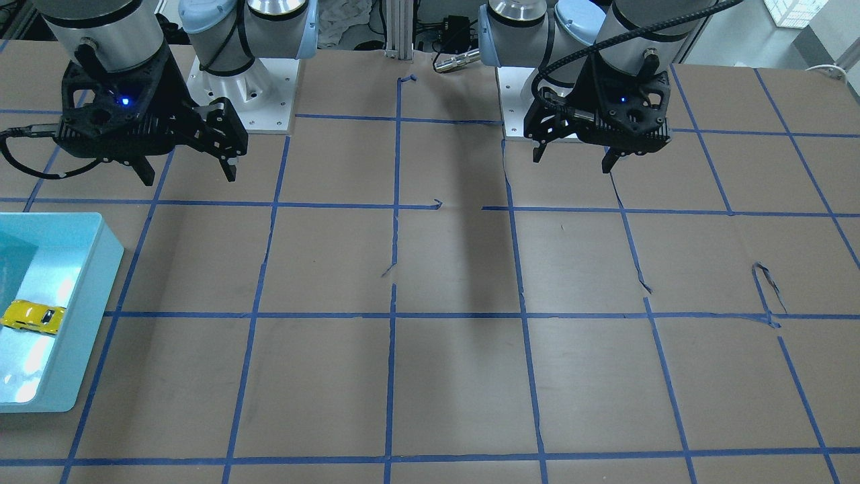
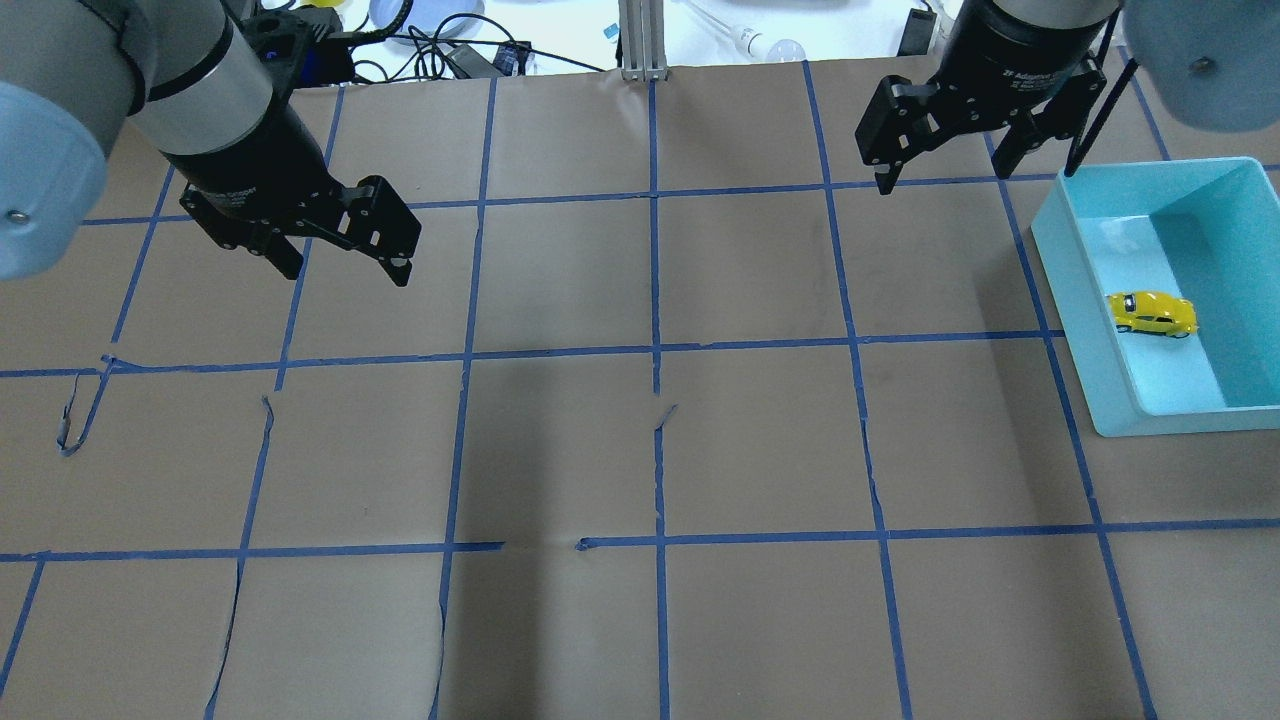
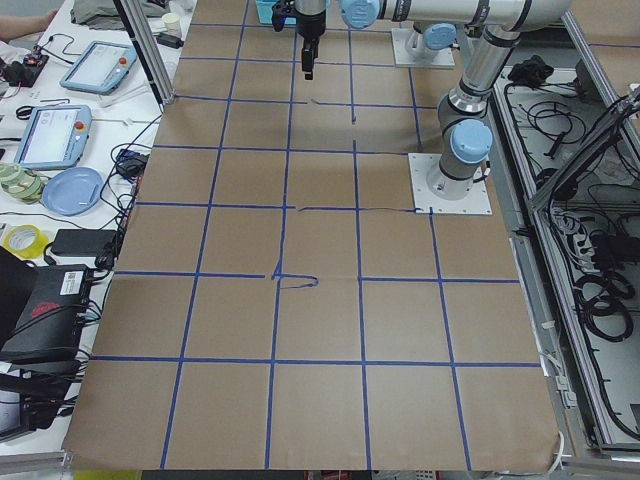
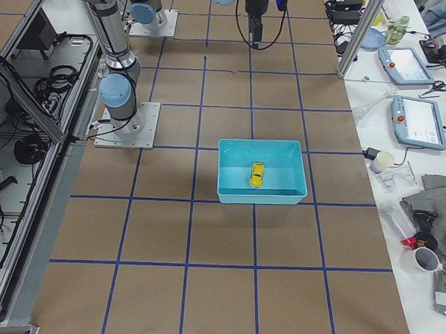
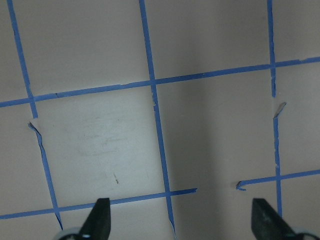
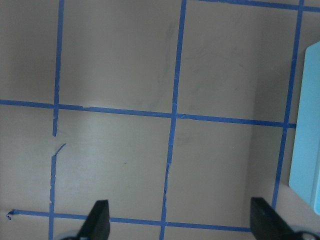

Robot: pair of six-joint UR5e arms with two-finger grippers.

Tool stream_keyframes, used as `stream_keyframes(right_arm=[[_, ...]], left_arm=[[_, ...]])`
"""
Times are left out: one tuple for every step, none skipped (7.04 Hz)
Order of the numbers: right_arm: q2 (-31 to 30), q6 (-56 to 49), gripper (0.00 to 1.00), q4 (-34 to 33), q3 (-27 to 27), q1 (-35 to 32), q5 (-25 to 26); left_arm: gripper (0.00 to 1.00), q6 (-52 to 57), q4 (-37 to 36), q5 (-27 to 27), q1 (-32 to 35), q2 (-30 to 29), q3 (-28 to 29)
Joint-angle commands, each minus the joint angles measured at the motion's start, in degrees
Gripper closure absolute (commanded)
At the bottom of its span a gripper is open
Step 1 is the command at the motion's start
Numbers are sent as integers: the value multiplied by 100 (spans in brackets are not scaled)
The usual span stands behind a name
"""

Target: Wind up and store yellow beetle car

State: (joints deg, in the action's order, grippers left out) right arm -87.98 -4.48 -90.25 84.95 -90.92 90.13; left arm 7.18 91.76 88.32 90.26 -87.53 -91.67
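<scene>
The yellow beetle car (image 2: 1152, 313) lies inside a teal bin (image 2: 1075, 320) at the table's right end. It also shows in the front view (image 1: 33, 316) and the right side view (image 4: 257, 174). My right gripper (image 2: 944, 178) is open and empty, hanging above the table to the bin's far left, apart from it. In its wrist view (image 6: 181, 220) only the bin's edge (image 6: 307, 125) shows. My left gripper (image 2: 345, 272) is open and empty over bare paper at the left; its wrist view (image 5: 181, 220) shows only taped paper.
Brown paper with a blue tape grid (image 2: 655, 350) covers the table. An aluminium post (image 2: 640, 40) stands at the far edge, with cables and a bulb behind it. Tablets, cups and tape rolls lie on side benches (image 4: 410, 116).
</scene>
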Motion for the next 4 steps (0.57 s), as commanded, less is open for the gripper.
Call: stream_keyframes(right_arm=[[-9, 0, 0, -1, 13, 4, -5], [-17, 0, 0, -2, -13, 4, 4], [-44, -9, 0, 7, -22, 4, 30], [-52, 0, 0, 7, -13, 4, 4]], left_arm=[[0, -6, 0, 19, -9, 0, 0], [0, -6, 9, 27, -17, 8, 17], [0, -6, 0, 36, -17, 0, 9], [0, -66, 0, 10, -17, -44, 9]])
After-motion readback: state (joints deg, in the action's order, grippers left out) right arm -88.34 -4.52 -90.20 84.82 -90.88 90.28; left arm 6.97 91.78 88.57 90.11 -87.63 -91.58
